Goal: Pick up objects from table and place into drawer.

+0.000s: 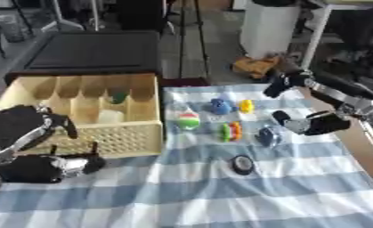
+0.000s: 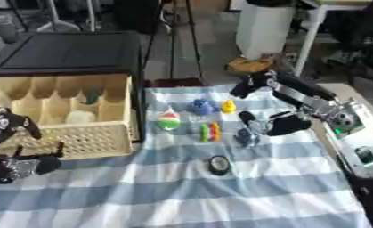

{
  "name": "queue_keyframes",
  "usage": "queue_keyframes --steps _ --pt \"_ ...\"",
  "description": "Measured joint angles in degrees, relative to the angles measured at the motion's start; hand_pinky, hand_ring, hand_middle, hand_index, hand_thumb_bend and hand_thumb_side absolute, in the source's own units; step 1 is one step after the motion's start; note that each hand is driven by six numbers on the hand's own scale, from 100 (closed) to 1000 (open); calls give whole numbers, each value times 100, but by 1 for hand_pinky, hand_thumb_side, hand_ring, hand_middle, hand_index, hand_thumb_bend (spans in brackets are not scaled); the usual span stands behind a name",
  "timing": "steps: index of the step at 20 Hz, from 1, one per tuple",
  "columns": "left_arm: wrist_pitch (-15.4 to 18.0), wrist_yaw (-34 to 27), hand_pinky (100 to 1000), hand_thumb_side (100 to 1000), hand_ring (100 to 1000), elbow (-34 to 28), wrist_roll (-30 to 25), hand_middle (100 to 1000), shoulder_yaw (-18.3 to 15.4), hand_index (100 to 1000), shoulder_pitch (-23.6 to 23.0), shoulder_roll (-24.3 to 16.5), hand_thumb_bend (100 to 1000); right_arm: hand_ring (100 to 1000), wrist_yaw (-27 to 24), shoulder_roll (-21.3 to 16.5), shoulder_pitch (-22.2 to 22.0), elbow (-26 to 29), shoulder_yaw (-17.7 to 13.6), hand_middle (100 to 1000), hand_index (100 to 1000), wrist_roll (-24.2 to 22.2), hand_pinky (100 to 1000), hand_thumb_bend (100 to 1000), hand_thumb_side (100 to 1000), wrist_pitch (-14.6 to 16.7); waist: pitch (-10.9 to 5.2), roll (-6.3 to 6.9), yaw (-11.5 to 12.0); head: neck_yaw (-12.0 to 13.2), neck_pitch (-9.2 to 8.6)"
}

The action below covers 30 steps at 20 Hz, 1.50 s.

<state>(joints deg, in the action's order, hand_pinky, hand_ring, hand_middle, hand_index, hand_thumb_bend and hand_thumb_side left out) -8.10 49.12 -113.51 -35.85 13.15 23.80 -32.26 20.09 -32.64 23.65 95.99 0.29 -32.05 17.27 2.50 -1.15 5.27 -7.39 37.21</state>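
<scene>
Only right eye view (image 2: 359, 153) shows grey device, right hand (image 2: 279, 123) over toys

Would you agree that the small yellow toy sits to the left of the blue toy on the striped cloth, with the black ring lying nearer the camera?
Not quite. The yellow toy sits to the right of the blue toy, not the left, as the left eye view shows. The rest holds: both are on the striped cloth, and the black ring lies nearer the camera.
</scene>
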Motion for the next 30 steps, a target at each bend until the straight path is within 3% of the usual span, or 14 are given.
queue_keyframes --steps 11,12,13,30 --pt "-113 -892 100 1000 100 -2 1467 100 -279 686 100 145 713 565 56 -49 -105 -477 -47 578 768 113 651 242 100 -42 -34 -37 28 -29 0" --pt "-122 -938 100 1000 100 -2 1527 100 -280 687 100 158 716 561 104 -53 -107 -554 -46 574 768 123 652 369 100 -33 -34 -37 28 -29 0" --pt "-131 -974 100 1000 100 -2 1570 100 -280 687 100 162 712 560 162 -59 -118 -635 -42 573 768 130 652 242 100 -26 -34 -37 29 -29 0" --pt "-152 -1082 100 1000 100 -2 1677 100 -278 700 151 259 711 576 958 -32 210 -2022 416 582 783 -66 669 253 100 197 -34 -28 56 -73 -2"
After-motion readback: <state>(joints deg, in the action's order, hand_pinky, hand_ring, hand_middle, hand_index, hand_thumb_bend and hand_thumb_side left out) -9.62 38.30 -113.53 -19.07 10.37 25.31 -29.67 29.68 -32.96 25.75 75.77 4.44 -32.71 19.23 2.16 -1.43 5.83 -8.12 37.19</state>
